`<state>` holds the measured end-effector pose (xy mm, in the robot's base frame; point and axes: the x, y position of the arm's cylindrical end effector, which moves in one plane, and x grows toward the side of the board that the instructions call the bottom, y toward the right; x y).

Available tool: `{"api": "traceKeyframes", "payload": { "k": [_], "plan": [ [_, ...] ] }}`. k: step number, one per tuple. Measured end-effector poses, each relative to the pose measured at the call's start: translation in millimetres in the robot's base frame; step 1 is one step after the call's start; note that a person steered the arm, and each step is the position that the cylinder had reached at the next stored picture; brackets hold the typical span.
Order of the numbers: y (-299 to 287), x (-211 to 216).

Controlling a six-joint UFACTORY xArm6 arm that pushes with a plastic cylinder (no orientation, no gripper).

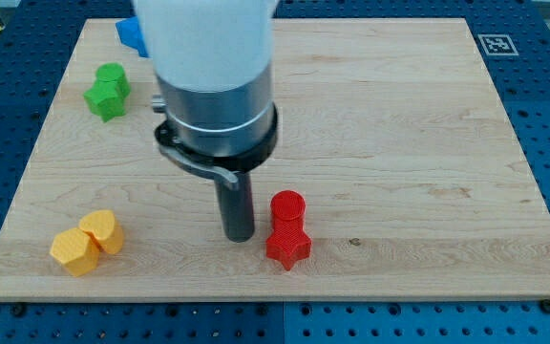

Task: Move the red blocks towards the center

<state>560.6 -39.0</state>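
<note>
Two red blocks stand touching each other near the view's bottom centre: a red cylinder (287,207) and, just below it, a red star-shaped block (287,247). My tip (240,235) rests on the board just left of the two red blocks, a small gap from them. The arm's white and grey body (213,86) rises above the tip and hides the board behind it.
A green block (108,91) sits at the view's upper left. A blue block (132,34) is partly hidden behind the arm at the top left. A yellow hexagonal block and a yellow heart-shaped block touch at the bottom left. The wooden board (428,143) lies on a blue perforated table.
</note>
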Motion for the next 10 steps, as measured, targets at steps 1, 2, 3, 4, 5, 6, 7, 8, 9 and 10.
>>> {"api": "traceKeyframes", "payload": {
  "k": [1, 2, 3, 4, 5, 6, 7, 8, 9, 10],
  "plan": [
    [-4.1, 0.1],
    [-17.3, 15.6],
    [-11.7, 41.8],
    [23.9, 57.6],
    [58.7, 58.3],
    [57.5, 57.9],
    [52.1, 46.4],
    [52.0, 31.0],
    [52.0, 18.9],
    [52.0, 8.1]
  ]
}}
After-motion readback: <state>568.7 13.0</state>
